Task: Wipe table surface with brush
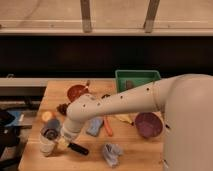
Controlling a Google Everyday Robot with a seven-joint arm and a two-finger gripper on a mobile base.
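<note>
The table surface (pixel 132 150) is a light-brown wooden plank top that fills the lower half of the camera view. The brush lies near its front left corner, its small pale head (pixel 49 134) to the left and its black handle (pixel 79 148) pointing right. My white arm reaches in from the right and bends down to that spot. My gripper (pixel 63 141) sits low over the handle just behind the head, shut on the brush. The part of the handle under the gripper is hidden.
A green tray (pixel 137 75) stands at the back. A red bowl (pixel 76 92), a purple bowl (pixel 147 124), an orange stick (pixel 108 126), a blue cloth (pixel 93 126), a crumpled grey cloth (pixel 111 152) and an orange-and-blue cup (pixel 49 118) lie around the arm.
</note>
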